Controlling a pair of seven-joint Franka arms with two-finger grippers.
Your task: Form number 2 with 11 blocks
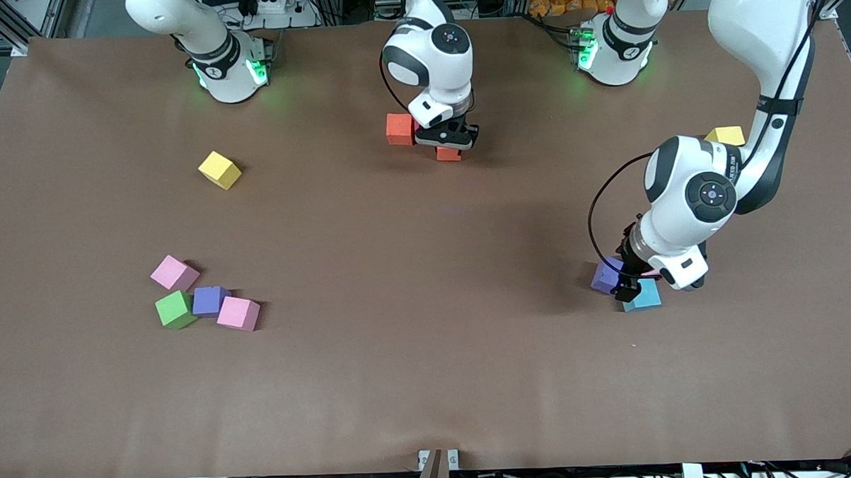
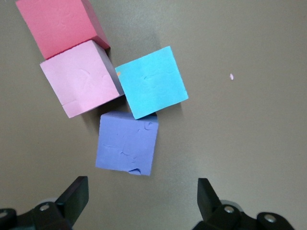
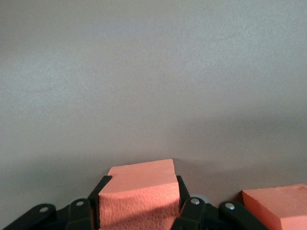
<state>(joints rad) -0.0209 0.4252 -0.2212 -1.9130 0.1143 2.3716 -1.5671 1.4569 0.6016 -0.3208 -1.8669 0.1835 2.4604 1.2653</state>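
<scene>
Right hand (image 1: 448,140) grips an orange block (image 3: 139,194) near the table's robot edge, beside another orange block (image 1: 400,129). Left hand (image 2: 141,199) hangs wide over the purple block (image 2: 126,143). No writing is readable.

We logged: right gripper (image 3: 139,201) clamped on an orange block (image 3: 140,191) | second orange block (image 3: 278,203) beside it | brown table (image 3: 153,72) underneath.
</scene>
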